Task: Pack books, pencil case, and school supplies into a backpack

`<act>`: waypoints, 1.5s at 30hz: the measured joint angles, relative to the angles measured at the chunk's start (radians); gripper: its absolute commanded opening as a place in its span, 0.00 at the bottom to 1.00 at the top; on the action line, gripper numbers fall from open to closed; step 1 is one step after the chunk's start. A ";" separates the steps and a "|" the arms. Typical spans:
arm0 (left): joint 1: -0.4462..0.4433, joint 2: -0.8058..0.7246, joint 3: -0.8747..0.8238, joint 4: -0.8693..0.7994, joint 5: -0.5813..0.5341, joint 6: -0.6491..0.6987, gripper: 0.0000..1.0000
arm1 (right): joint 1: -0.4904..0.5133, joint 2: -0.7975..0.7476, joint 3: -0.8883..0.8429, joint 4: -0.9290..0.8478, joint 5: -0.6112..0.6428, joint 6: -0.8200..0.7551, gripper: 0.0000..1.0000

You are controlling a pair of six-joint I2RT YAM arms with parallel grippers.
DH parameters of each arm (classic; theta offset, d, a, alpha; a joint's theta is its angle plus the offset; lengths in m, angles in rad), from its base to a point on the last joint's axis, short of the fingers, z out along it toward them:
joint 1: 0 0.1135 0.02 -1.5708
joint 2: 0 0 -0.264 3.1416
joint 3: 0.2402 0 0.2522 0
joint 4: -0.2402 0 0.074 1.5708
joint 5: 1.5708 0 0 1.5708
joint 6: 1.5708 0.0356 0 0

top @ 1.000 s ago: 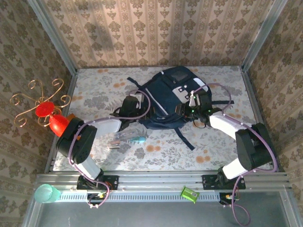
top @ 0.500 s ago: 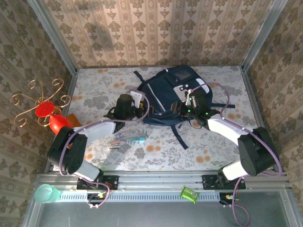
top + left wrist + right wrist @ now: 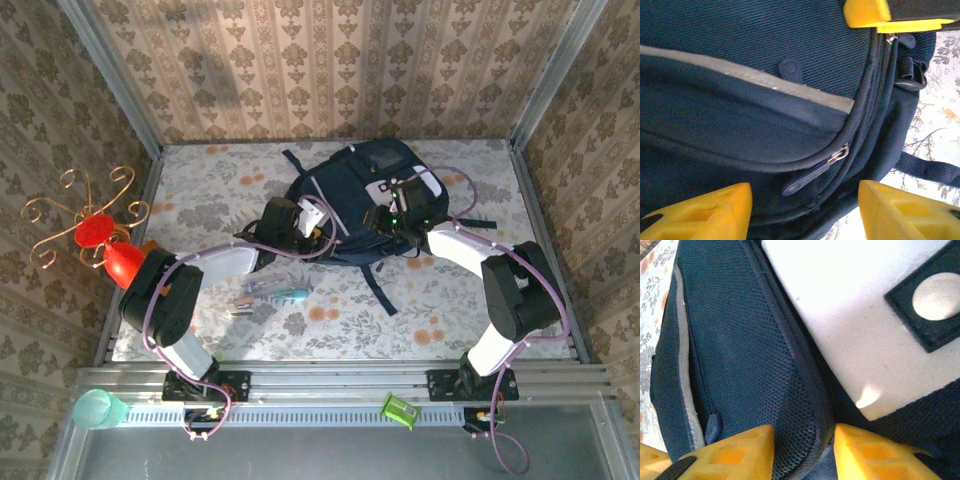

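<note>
The dark navy backpack (image 3: pixel 350 185) lies at the back centre of the table, and its fabric also shows in the wrist views (image 3: pixel 740 50) (image 3: pixel 740 340). My left gripper (image 3: pixel 308 226) (image 3: pixel 805 200) is open at its left side, its fingers straddling a zip pull (image 3: pixel 815 172). My right gripper (image 3: pixel 385 220) (image 3: pixel 802 440) is shut on a ridge of mesh fabric beside the white patch (image 3: pixel 865 315). The school supplies (image 3: pixel 268 293), a teal-handled tool and thin sticks, lie on the table in front of the left arm. The books and the pencil case are out of view.
A backpack strap (image 3: pixel 385 290) trails toward the front. An orange-brown slab (image 3: pixel 148 248) lies by the left edge, behind a red cone (image 3: pixel 122 264) with wire curls. A teal cup (image 3: pixel 95 408) and a small green box (image 3: pixel 400 410) sit on the front rail.
The backpack has stayed in about the same place. My left gripper has moved right up to it. My right gripper has moved left along it and narrowed onto the fabric.
</note>
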State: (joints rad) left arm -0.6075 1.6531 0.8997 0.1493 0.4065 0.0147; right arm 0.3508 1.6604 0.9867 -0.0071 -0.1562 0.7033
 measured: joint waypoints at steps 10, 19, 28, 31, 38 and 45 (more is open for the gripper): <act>0.010 0.023 0.044 -0.069 0.034 0.023 0.53 | -0.008 -0.019 0.000 0.026 -0.032 0.098 0.05; 0.039 0.019 0.034 -0.067 0.048 0.001 0.56 | -0.008 -0.044 0.000 0.034 -0.051 0.121 0.03; 0.092 -0.021 0.004 -0.033 0.080 -0.029 0.58 | -0.011 -0.043 0.000 0.034 -0.060 0.120 0.02; 0.090 -0.010 0.018 -0.050 0.081 -0.024 0.59 | -0.011 -0.043 0.005 0.033 -0.061 0.120 0.02; 0.064 0.065 0.077 -0.076 0.092 -0.003 0.60 | -0.011 -0.043 0.021 0.029 -0.071 0.138 0.02; 0.059 0.100 0.101 -0.094 0.092 0.008 0.56 | -0.015 -0.043 0.023 0.038 -0.100 0.184 0.01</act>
State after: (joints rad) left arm -0.5488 1.7535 1.0012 0.0551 0.4984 0.0231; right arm 0.3359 1.6169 1.0092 0.0311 -0.2565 0.8875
